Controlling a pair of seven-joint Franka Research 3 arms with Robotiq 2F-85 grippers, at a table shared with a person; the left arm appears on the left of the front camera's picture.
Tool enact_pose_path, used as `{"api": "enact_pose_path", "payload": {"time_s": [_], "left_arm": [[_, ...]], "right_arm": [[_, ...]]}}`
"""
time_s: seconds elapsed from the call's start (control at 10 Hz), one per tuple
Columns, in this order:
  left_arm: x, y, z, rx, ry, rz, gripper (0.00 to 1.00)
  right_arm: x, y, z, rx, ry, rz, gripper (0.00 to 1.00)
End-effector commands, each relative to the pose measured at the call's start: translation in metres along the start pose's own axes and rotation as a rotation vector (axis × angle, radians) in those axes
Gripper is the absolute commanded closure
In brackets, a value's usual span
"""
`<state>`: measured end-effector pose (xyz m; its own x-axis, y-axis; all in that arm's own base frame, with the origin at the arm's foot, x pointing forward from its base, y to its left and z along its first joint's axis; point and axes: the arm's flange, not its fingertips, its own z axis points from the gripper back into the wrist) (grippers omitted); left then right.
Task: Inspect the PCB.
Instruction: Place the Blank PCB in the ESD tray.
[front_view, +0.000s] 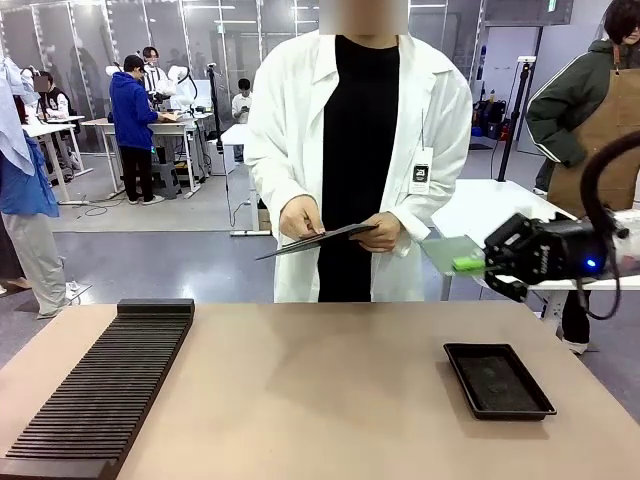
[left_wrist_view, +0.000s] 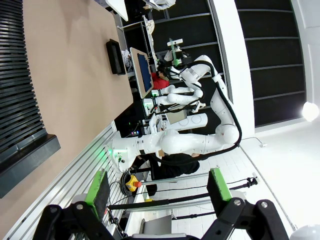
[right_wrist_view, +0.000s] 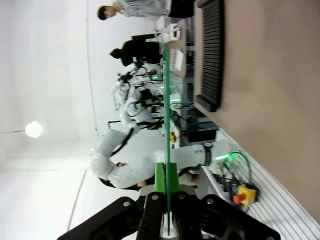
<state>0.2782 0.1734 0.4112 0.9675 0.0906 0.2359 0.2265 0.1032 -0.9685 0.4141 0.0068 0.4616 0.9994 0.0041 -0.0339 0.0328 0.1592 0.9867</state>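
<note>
One thin green PCB (front_view: 448, 254) was clamped by the right gripper (front_view: 478, 263) above one shallow black tray (front_view: 498, 380) — one ribbed black rack (front_view: 105, 385) well apart; left gripper (left_wrist_view: 157, 191) was spread, empty.

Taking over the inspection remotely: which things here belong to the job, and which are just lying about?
Job:
- PCB, held edge-on above the table in the shut right pincer
- dark slab in the person's hands, probably part of the check
- black tray, on the table's right

Lying about:
- slotted rack, on the table's left
- left pincer, open, holding nothing
</note>
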Motion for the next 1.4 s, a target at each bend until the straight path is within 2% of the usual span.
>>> {"api": "enact_pose_path", "payload": {"time_s": [0.0,0.1,0.3,0.5,0.6,0.8,1.1,1.3], "left_arm": [[0.001,-0.005,0.0,0.012,0.001,0.01,0.0],[0.001,-0.005,0.0,0.012,0.001,0.01,0.0],[0.001,-0.005,0.0,0.012,0.001,0.01,0.0],[0.001,-0.005,0.0,0.012,0.001,0.01,0.0],[0.001,-0.005,0.0,0.012,0.001,0.01,0.0],[0.001,-0.005,0.0,0.012,0.001,0.01,0.0],[0.001,-0.005,0.0,0.012,0.001,0.01,0.0],[0.001,-0.005,0.0,0.012,0.001,0.01,0.0]], "right_arm": [[0.002,-0.033,0.019,-0.142,0.007,0.049,0.97],[0.0,-0.051,0.032,-0.182,-0.001,0.043,0.97],[-0.001,-0.078,0.051,-0.165,-0.08,-0.014,0.97],[0.009,-0.104,0.063,-0.224,-0.132,-0.014,0.97],[0.015,-0.118,0.066,-0.239,-0.119,0.016,0.97],[0.028,-0.139,0.071,-0.313,-0.155,0.04,0.97],[0.042,-0.17,0.065,-0.371,-0.169,0.011,0.97],[0.049,-0.183,0.059,-0.397,-0.139,-0.003,0.97]]}}
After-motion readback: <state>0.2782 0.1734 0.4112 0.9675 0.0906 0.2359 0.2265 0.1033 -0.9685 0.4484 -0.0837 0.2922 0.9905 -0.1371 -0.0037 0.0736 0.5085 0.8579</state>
